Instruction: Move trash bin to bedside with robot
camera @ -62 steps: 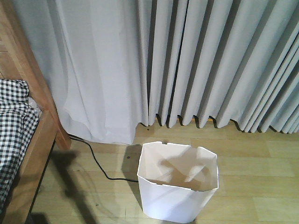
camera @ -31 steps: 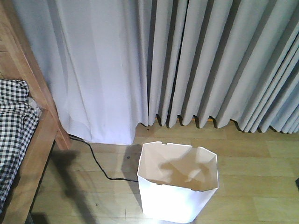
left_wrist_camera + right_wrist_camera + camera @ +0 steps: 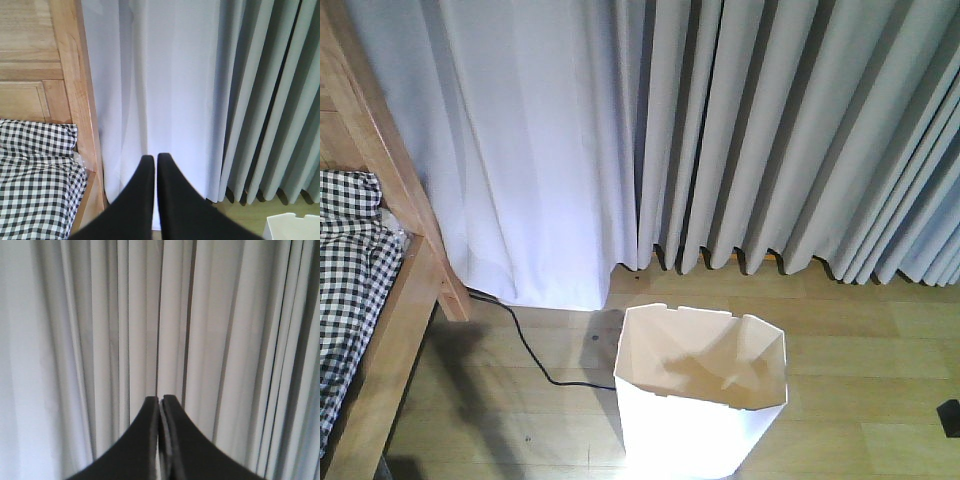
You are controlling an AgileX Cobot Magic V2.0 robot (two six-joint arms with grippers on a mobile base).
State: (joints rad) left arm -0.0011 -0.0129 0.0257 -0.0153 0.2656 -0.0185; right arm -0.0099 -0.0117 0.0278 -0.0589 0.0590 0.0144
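Thin-walled trash bin [image 3: 700, 400], one only, upright on wood floor [image 3: 860, 340] near curtain [image 3: 720, 130], well apart from bed [image 3: 380, 300]. Probably light, stiff, slick; best pinched at notched rim. Two pincers: left gripper [image 3: 152, 159] and right gripper [image 3: 160, 400] closed, holding nothing, aimed at curtain.

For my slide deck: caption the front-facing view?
White trash bin on wood floor before grey curtains, bed at left.

Trash bin [image 3: 700, 400] base and bed [image 3: 360, 300] cut by frame edges.
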